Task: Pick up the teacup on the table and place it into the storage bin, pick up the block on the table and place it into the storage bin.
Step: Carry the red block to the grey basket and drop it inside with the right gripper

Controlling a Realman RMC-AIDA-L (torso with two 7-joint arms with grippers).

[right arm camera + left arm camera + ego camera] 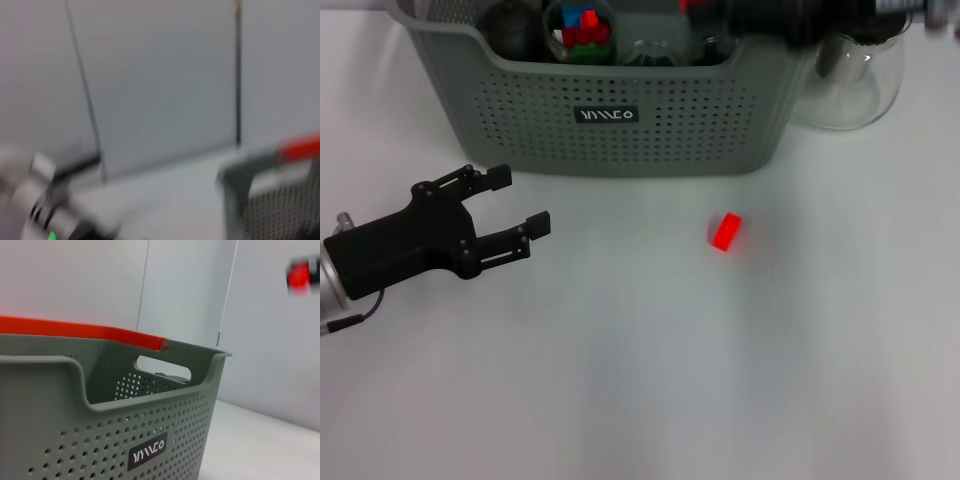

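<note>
1. Nearest the robot, the left gripper hovers over the left part of the white table, its two black fingers spread apart with nothing between them. It points toward the storage bin, so it looks released and waiting, or ready to reach for the block.
2. The red block lies alone on the table, to the right of the left gripper and well apart from it, just in front of the bin's right front corner. It is the piece of the task not yet done, by my reading.
3. The storage bin stands at the table's far edge, label facing the robot. Dark rounded items and a clear container of coloured bricks sit inside; I cannot pick out the teacup among them for certain.
4. The clear glass pitcher stands just beside the bin's right side.
5. Farthest off, the right arm reaches across above the bin's right rear corner; whether its claw is released or clenched cannot be told.
</note>
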